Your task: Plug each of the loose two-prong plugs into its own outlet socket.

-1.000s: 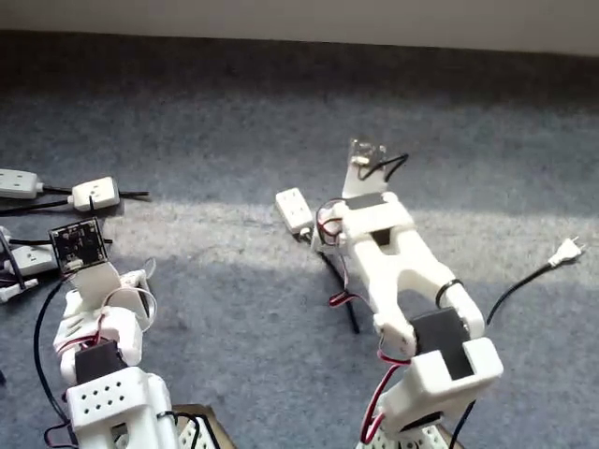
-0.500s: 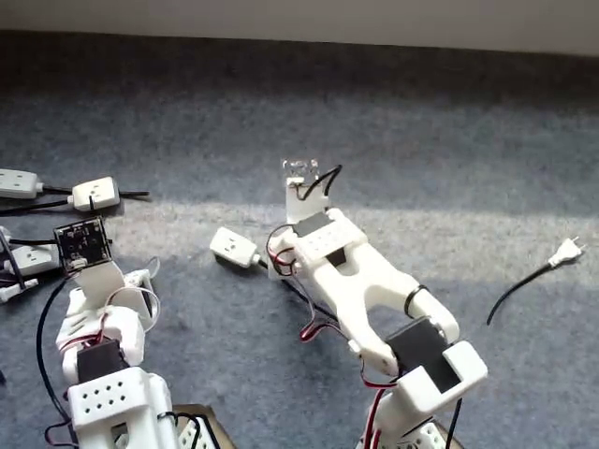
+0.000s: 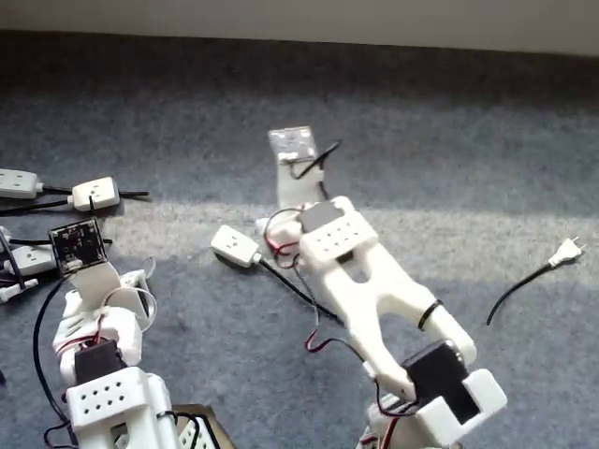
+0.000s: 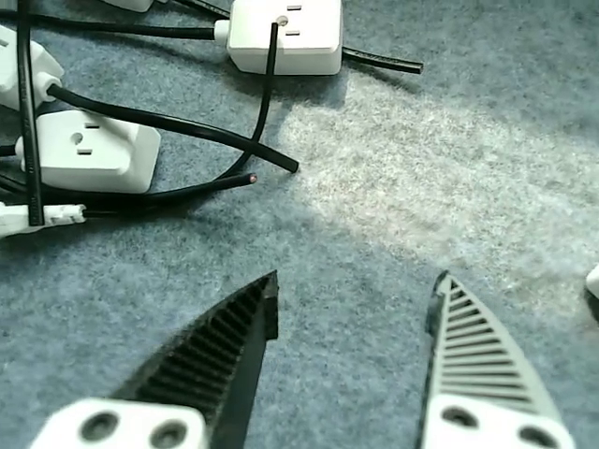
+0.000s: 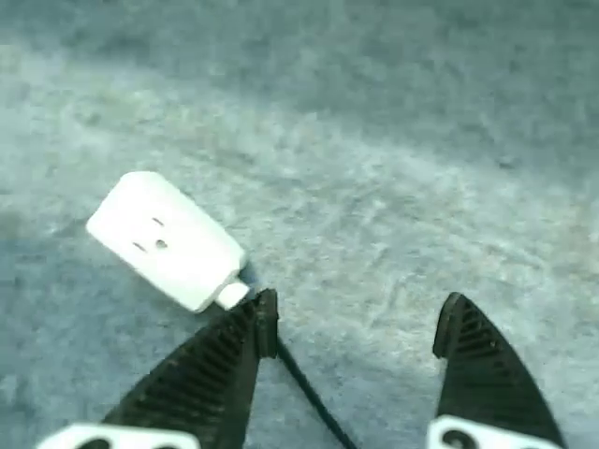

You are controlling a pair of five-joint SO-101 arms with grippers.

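White, smooth and boxy, the socket [image 5: 168,241] lies flat on the carpet [image 5: 421,168] mid-scene, two slots facing up, a black cord [image 5: 309,398] running off its near end. My right claw [image 5: 360,309] hangs released over it, one ribbed black finger just beside that cord end. The plug [image 3: 566,250] lies far right, well apart, on a thin black lead [image 3: 519,285]. My left claw [image 4: 357,281] is released too, above bare carpet; more white sockets [image 4: 285,36] and tangled cables [image 4: 159,122] sit at the left.
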